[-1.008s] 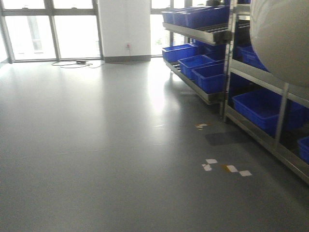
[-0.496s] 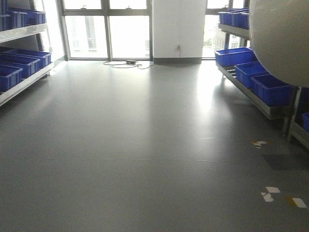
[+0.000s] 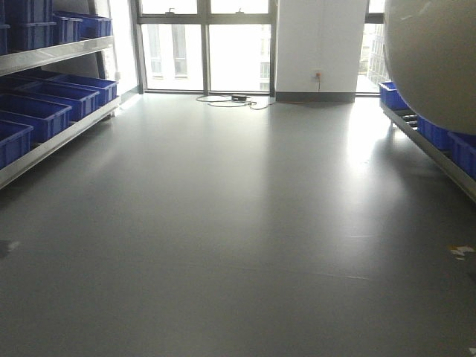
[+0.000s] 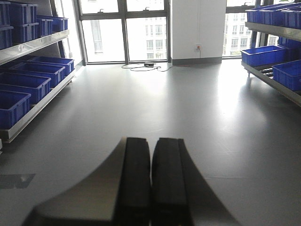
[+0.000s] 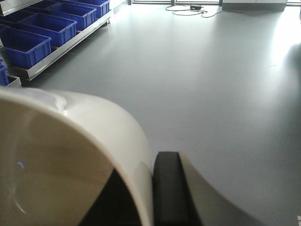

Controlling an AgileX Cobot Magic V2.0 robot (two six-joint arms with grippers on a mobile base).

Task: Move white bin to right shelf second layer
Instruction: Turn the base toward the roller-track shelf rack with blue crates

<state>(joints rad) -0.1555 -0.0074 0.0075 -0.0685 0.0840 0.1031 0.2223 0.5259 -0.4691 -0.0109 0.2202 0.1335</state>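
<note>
Now | right hand [image 5: 147, 179] grips white bin [image 5: 70, 141] wall | left hand [image 4: 151, 150] clenched | blue crates [image 4: 19, 89] shelved

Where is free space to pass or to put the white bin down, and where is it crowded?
The floor is bare between the left shelf and the right shelf, back to the windows, apart from a cable by the wall. Both shelves are crowded with blue crates. The right gripper holds the white bin.
</note>
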